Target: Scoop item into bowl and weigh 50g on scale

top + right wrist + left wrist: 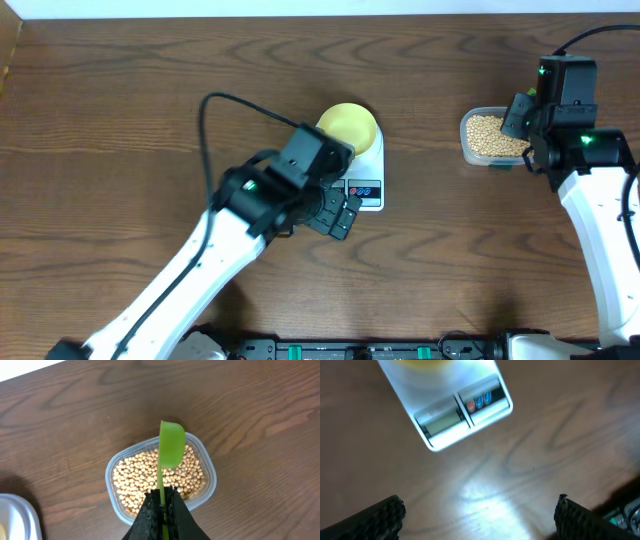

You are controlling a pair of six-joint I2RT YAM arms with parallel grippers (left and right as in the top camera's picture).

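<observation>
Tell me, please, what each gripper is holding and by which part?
The right gripper holds a green scoop by its thin handle, over the tub of beans. The left gripper is open and holds nothing.

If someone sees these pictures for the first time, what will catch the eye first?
The bright green scoop, gripped by the right hand, hangs over the clear tub of tan beans at the right of the table. At the centre, the pale yellow bowl sits on the white scale, with the left hand wide open just in front of it.
</observation>
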